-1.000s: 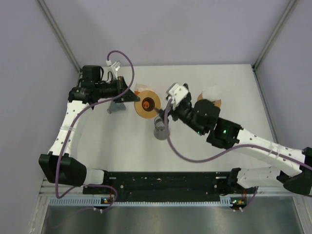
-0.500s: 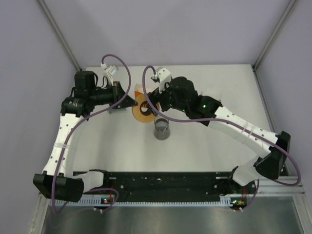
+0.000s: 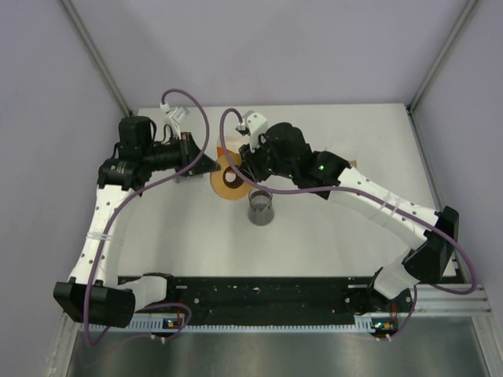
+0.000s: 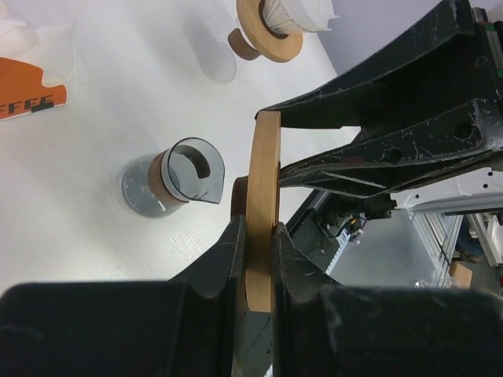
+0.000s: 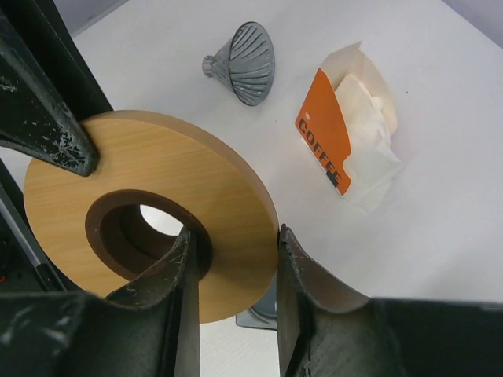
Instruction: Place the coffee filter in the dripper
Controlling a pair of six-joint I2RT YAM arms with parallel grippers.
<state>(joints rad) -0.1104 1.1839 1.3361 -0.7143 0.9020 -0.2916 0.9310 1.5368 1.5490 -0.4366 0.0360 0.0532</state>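
Tan ring (image 5: 157, 169), grey ribbed dripper (image 5: 247, 59), orange filter packet (image 5: 321, 141)

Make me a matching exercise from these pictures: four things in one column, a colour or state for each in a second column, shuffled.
Things:
1. wooden ring
2. dripper
3. filter packet
4. cup

Descriptions:
A. orange, with white paper sticking out
B. clamped in the left jaws
C. grey ribbed cone
D. grey cylinder with an open top

Pairs: 1-B, 2-C, 3-A, 4-D
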